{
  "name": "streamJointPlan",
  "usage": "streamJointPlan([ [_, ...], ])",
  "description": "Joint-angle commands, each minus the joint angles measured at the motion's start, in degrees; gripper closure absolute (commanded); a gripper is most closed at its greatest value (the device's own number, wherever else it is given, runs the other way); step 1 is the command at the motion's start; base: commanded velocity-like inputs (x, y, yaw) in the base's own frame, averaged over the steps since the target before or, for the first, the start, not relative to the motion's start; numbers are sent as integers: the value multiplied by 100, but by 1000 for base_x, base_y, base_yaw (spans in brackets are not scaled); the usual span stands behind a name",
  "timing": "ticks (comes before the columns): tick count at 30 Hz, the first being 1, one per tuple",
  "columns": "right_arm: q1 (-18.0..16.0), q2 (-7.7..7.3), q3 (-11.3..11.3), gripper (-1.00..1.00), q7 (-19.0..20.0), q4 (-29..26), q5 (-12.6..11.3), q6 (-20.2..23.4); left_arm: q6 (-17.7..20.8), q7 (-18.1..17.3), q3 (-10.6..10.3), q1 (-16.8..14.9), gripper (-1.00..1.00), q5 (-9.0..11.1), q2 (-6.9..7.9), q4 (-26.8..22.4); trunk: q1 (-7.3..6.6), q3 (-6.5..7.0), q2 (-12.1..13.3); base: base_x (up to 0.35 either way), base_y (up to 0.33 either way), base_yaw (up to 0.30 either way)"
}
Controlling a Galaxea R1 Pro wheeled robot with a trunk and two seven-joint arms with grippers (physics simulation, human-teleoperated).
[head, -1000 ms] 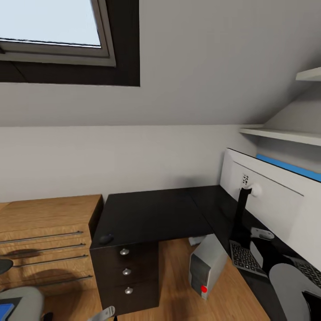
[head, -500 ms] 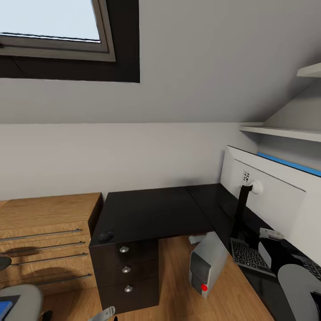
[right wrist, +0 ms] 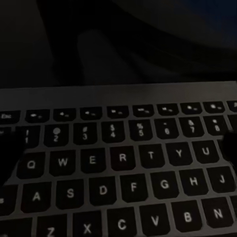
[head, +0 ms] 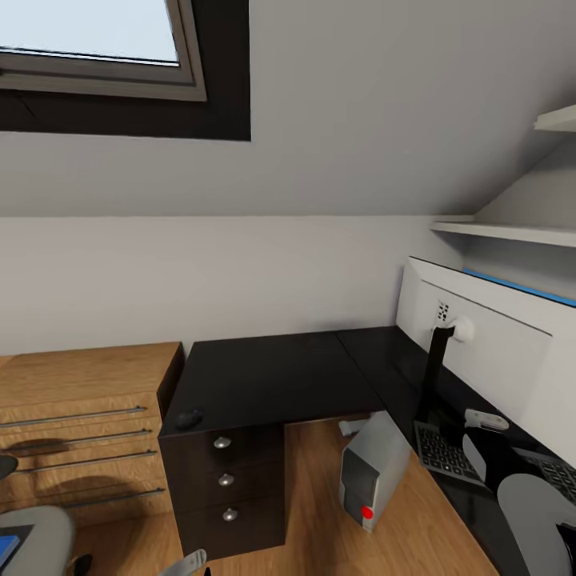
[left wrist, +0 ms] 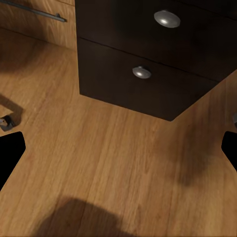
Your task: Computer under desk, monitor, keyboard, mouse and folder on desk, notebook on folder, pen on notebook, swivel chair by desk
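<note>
The black L-shaped desk (head: 272,376) fills the middle of the head view, its drawer unit (head: 228,488) at the near corner. A small dark mouse (head: 189,418) lies on the top above the drawers. The monitor (head: 488,352) stands on the desk's right wing, white back toward me. The keyboard (head: 438,452) lies beside its stand. My right gripper (right wrist: 118,148) hovers open just over the keys (right wrist: 123,158). The computer (head: 370,472) stands tilted on the floor by the desk. The swivel chair seat (head: 32,544) with the blue folder (head: 6,548) shows at the lower left. My left gripper (left wrist: 118,148) is open above the floor near the drawers (left wrist: 143,74).
A low light-wood chest of drawers stands left of the desk against the wall. White wall shelves (head: 504,232) hang above the monitor, and a skylight (head: 88,32) sits in the sloped ceiling. A chair caster (left wrist: 5,121) rests on the wood floor (left wrist: 98,163).
The whole head picture has shifted slightly, so the camera has moved. No object has shifted relative to the desk, and both grippers look unchanged.
</note>
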Motion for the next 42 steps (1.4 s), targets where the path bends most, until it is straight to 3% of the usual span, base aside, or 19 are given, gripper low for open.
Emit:
streamJointPlan([
  [1, -4, 6, -35, -100, 8, -9, 59, 33, 24, 32, -5, 0, -100, 23, 2, -13, 23, -24, -45, 0, 0, 0],
  [42, -4, 6, -26, -100, 8, -9, 65, 24, 15, 32, -5, 0, -100, 28, -4, -13, 924, -760, -1690, 0, 0, 0],
])
